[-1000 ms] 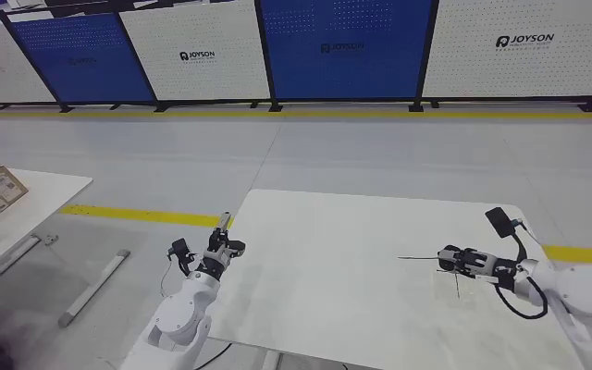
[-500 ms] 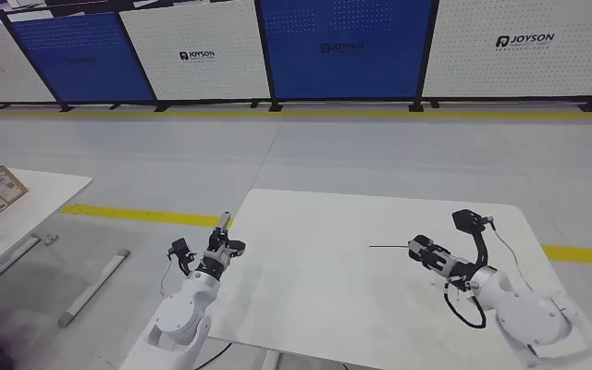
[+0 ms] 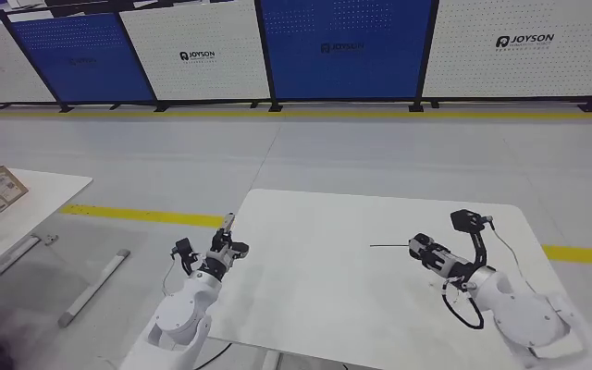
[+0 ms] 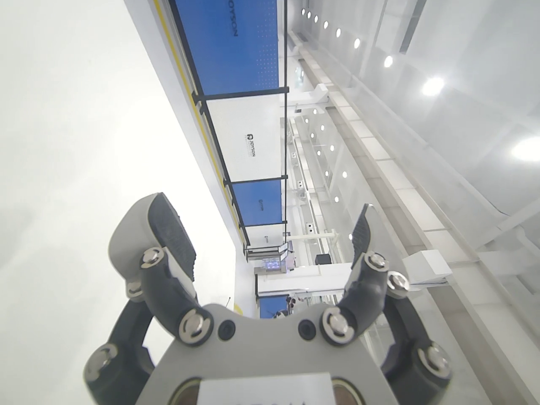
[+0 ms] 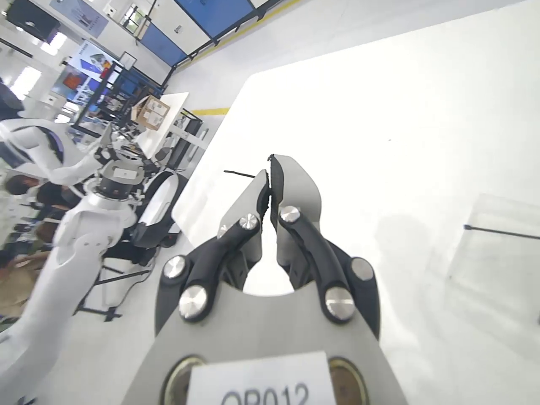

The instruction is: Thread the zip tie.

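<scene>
right pincer (image 5: 268, 171) pinching zip tie (image 5: 238, 174), left pincer (image 4: 263, 212) spread

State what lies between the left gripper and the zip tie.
Bare table: the top view shows nothing between the left gripper and the zip tie that the right gripper holds.

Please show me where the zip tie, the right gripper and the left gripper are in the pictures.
zip tie (image 3: 388, 246): top view, middle of the free black strap.
right gripper (image 5: 268, 167): right wrist view, midway between its closed fingertips.
left gripper (image 4: 265, 212): left wrist view, midway between its open fingertips.
</scene>
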Controlling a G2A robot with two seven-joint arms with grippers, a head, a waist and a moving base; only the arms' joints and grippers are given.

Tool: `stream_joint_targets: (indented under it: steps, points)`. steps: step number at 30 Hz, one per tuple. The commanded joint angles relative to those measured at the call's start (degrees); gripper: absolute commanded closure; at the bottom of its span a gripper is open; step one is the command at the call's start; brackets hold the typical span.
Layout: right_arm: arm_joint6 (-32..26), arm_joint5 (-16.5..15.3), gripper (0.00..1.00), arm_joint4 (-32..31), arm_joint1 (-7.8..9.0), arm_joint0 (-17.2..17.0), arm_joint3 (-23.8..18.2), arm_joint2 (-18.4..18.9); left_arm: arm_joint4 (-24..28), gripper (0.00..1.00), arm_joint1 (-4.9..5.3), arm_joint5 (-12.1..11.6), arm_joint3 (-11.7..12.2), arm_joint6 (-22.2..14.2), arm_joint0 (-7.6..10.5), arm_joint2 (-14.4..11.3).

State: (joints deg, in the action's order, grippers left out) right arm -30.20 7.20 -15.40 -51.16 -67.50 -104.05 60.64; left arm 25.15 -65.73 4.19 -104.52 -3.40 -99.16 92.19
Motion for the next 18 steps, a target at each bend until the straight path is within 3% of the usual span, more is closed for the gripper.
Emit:
stream_joint_targets:
  steps: [1, 5, 8, 10, 12, 14, 18]
  points:
    - [0.7, -1.0, 1.0, -3.2, -0.26, 0.7, -0.4, -0.9, 1.3, 0.0, 0.21, 5.2, -2.5, -2.5, -0.41, 1.0]
    - [1.2, -4.7, 1.0, -9.2, -0.93, 2.4, -0.3, -3.8, 3.5, 0.0, 0.66, 15.3, -7.8, -6.2, -0.87, 3.0]
    - [1.1, -6.6, 1.0, -11.7, -1.63, 4.0, 0.5, -6.0, 4.1, 0.0, 1.22, 15.3, -8.7, -7.7, -1.47, 2.6]
    - [0.9, -8.0, 1.0, -13.0, -2.14, 5.2, 1.2, -7.3, 4.5, 0.0, 1.68, 15.3, -8.4, -7.1, -1.12, 0.8]
    - [1.5, -9.9, 1.0, -14.6, -2.54, 6.1, 2.3, -8.3, 4.9, 0.0, 2.36, 15.3, -6.7, -8.8, -0.04, -1.6]
    - [2.1, -12.5, 1.0, -13.9, -3.07, 6.7, 3.8, -9.3, 8.2, 0.0, 3.09, 15.3, -3.8, -7.2, 3.64, -3.3]
    - [2.1, -12.5, 1.0, -13.9, -3.07, 6.7, 3.8, -9.3, 8.6, 0.0, 3.16, 15.3, -3.5, -6.5, 4.22, -3.5]
